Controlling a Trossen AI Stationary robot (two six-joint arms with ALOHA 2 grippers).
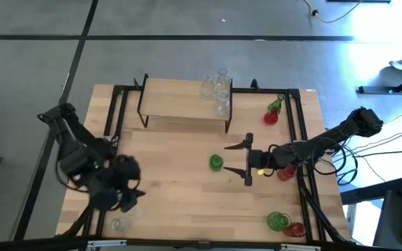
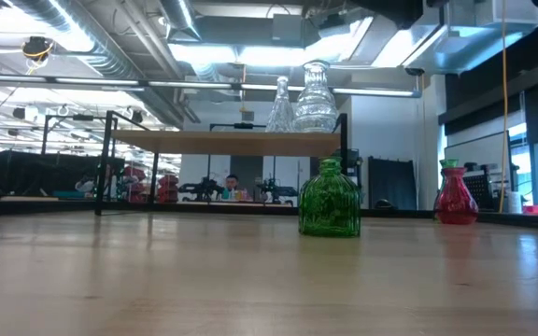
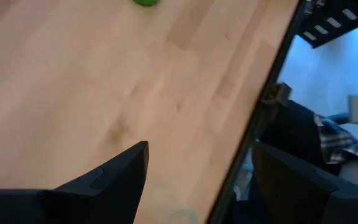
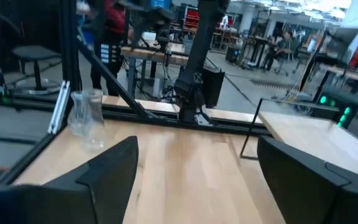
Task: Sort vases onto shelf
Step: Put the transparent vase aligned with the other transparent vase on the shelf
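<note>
My right pincer [image 1: 248,160] hangs over the middle of the table [image 1: 180,188] with its two fingers [image 1: 237,146] spread wide and nothing between them. Just ahead of my fingertips, close but apart from them, stands a green vase [image 1: 216,163], the ribbed one that the low view shows upright on the wood [image 2: 330,198]. Behind my wrist, tucked against my arm, is a red vase [image 1: 285,171]. Off to one side of my arm, near the table's back corner, a green vase [image 1: 276,106] and another red vase [image 1: 269,118] stand together; off to the other side, at the front edge, sit one more green vase [image 1: 278,221] and a red vase [image 1: 296,229], touching or nearly so. Farther ahead of the pincer and toward the back is the shelf [image 1: 176,104], with a cluster of clear vases [image 1: 216,90] at the end nearest me. Well across the table my left pincer [image 1: 128,199] is moving near the front corner, fingers apart and empty, with a clear vase [image 1: 119,224] beside it.
</note>
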